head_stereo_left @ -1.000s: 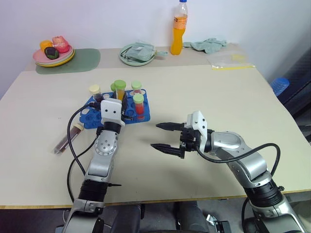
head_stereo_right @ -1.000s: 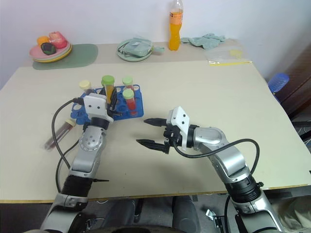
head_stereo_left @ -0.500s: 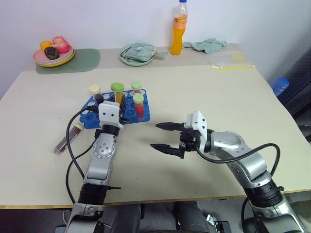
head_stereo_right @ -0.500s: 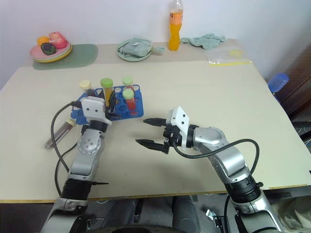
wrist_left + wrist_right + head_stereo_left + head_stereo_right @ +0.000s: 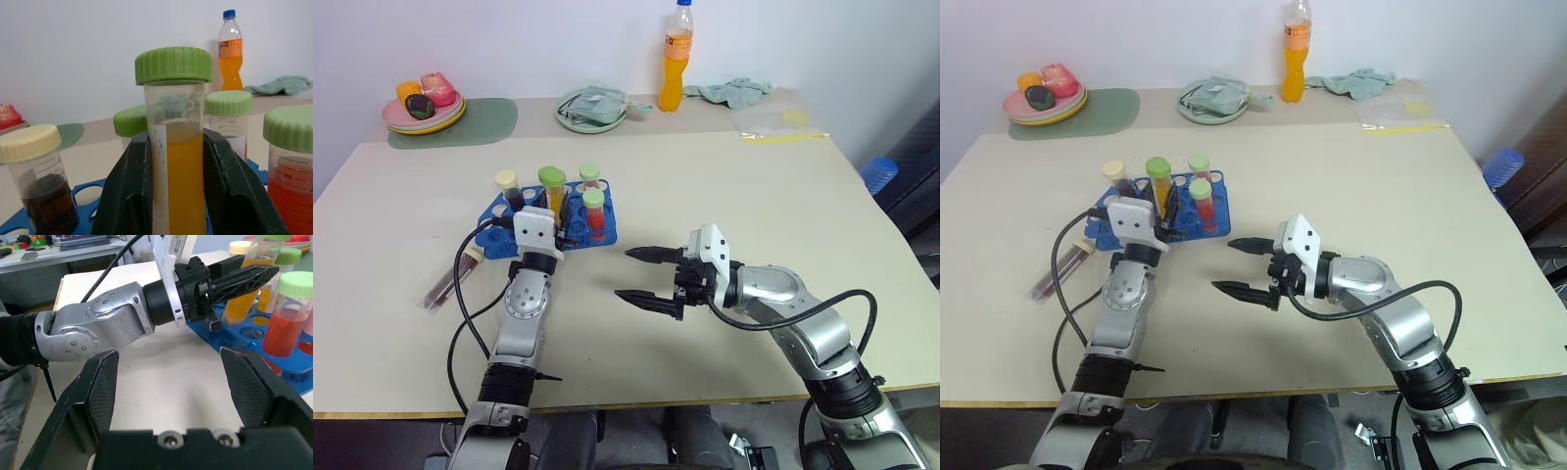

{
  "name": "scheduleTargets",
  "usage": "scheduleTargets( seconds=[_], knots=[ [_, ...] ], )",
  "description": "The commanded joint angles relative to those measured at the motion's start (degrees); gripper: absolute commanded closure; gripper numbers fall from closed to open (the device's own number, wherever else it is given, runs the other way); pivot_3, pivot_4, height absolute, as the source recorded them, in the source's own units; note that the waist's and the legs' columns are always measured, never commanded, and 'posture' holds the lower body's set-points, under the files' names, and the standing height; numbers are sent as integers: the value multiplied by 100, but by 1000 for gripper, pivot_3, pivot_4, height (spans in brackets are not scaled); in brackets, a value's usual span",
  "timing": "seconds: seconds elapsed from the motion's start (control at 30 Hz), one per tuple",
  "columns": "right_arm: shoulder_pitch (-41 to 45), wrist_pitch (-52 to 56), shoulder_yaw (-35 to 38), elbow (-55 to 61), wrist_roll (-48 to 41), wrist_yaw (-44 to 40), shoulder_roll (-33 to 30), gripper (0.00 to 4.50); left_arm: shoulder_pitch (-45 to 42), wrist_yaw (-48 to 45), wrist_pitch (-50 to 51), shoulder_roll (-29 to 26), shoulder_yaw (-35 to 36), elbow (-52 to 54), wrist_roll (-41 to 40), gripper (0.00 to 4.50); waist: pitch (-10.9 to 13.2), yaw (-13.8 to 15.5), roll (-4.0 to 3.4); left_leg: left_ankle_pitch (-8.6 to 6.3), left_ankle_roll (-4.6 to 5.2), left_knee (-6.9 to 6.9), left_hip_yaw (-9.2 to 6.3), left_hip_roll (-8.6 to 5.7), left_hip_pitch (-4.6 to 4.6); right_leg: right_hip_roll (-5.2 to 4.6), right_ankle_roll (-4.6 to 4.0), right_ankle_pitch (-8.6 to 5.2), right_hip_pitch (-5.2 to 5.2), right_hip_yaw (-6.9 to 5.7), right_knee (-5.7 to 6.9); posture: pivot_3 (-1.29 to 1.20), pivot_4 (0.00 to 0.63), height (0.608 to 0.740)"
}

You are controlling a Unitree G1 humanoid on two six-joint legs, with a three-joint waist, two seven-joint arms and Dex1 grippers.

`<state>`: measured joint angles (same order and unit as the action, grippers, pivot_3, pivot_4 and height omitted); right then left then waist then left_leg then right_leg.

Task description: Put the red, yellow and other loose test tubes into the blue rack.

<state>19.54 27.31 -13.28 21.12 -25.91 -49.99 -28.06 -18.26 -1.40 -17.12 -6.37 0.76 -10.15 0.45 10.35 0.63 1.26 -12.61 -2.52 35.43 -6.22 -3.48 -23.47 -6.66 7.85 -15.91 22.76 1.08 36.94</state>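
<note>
My left gripper [image 5: 178, 196] clasps the green-capped clear plastic tube of orange liquid [image 5: 177, 161], seated in the blue plastic rack [image 5: 524, 217]. Rigid, smooth, slippery: I'd grip mid-barrel. My right gripper [image 5: 644, 276], right of the rack, gapes empty.

Bright even indoor light, soft faint shadows, sharp focus, wrist backgrounds slightly blurred

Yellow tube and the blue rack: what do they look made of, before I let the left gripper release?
Yellow tube: clear, smooth plastic by the look, since the orange-yellow liquid and printed scale show through; its green cap is matte ribbed plastic. Blue rack: opaque moulded plastic with round holes, slightly glossy. The left gripper fingers look like matte black textured plastic, though that is hard to confirm.
</note>
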Motion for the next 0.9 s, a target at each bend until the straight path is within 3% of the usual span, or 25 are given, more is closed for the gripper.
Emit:
scheduleTargets(
  seconds=[0.03, 0.07, 0.1, 0.4, 0.5, 0.63, 0.7, 0.8, 0.9],
  knots=[
    [51, -1, -16, 233, -37, -32, 29, 856, 91, -33, -81, 39, 114, 270, -133, 1643, 0, 0, 0, 0, 0, 0, 0, 0, 0, 0, 0, 0, 0, 0, 0, 0, 150, 740],
    [58, -1, -22, 233, -39, -42, 28, 856, 120, -40, -40, 51, 165, 389, -209, 1544, 0, -2, 0, 0, 0, 0, 0, 0, 0, 0, 0, 0, 0, 0, 0, 0, 150, 740],
    [67, 2, -27, 235, -40, -47, 29, 856, 161, -57, 23, 35, 210, 542, -269, 1100, 0, -8, 0, 0, 0, 0, -1, 0, 0, 0, 0, 0, 0, 0, 0, 0, 150, 740],
    [76, 44, -33, 250, -74, -62, 47, 856, 241, -430, 1514, -606, 880, 2770, -1436, 1100, 0, -17, 0, 0, 0, -1, -6, 2, 0, 2, 0, 0, 2, 2, 4, 0, 150, 740],
    [79, 52, -34, 248, -80, -75, 46, 856, 264, -777, 2702, -1278, 1252, 3455, -2265, 1100, 0, -27, 0, 0, 0, 0, -6, 2, 0, 2, 0, 0, 2, 1, 5, 0, 150, 740],
    [96, 48, -26, 217, -84, -123, 38, 856, 438, -1273, 5235, -3141, 2212, 3636, -3169, 71, 4, -141, -1, 0, 0, -3, -11, 7, 2, 14, -1, -2, 3, 1, 8, 0, 150, 740],
    [107, 49, -32, 182, -104, -167, 48, 856, 436, -1403, 6753, -3969, 2630, 3381, -3751, 71, 6, -184, -4, -1, 1, -10, -18, 14, 5, 20, -5, -5, 9, 4, 14, 0, 150, 740],
    [161, 37, -60, 91, -140, -222, 136, 856, 543, -2017, 8144, -4948, 2657, 2979, -4199, 71, 9, -200, -9, -1, 2, -17, -18, 19, 8, 25, -9, -9, 12, 6, 20, 0, 150, 740],
    [232, -7, -116, 3, -101, -303, 210, 856, 486, -2434, 8783, -5779, 2014, 2475, -4005, 71, 9, -175, -7, -1, 1, -17, -17, 19, 9, 24, -9, -10, 12, 5, 19, 0, 150, 740]
  ],
)
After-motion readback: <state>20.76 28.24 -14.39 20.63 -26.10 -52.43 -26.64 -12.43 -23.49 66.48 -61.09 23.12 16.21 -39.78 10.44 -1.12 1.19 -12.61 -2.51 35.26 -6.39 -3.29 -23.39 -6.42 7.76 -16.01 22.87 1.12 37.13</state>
